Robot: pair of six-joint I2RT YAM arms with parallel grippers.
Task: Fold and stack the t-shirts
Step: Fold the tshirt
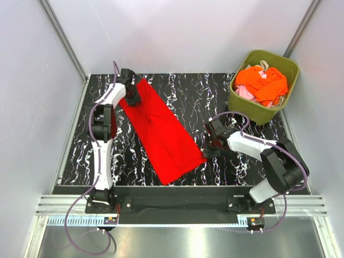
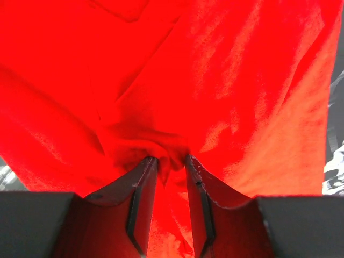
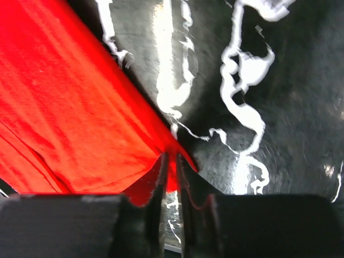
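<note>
Item: red t-shirt [image 1: 164,134] [image 2: 215,80] [image 3: 70,107]. Laid flat on the black, white-veined table [image 1: 215,91] [image 3: 269,134] as a long, narrow strip. Set diagonally, from far left toward the near centre. Creased lengthwise down the middle. Wider at the near end than at the far end.

Far end: held by the left gripper [image 1: 133,99] [image 2: 169,161]. Clamped on a small raised bunch of red cloth, with wrinkles gathered just ahead of the fingertips in the left wrist view. Remaining cloth spread out beyond, filling nearly the whole of that view.

Near right corner: held by the right gripper [image 1: 209,150] [image 3: 171,158]. Drawn almost together on the very tip of the corner, with a sliver of red between the fingers in the right wrist view. Bare table directly to the right of that corner.

Other garments: orange t-shirts [image 1: 263,80] heaped in the olive-green bin [image 1: 252,110], with pale pink and a little beige cloth showing among them. Placed at the far right corner of the table, well apart from the red t-shirt and both grippers.
</note>
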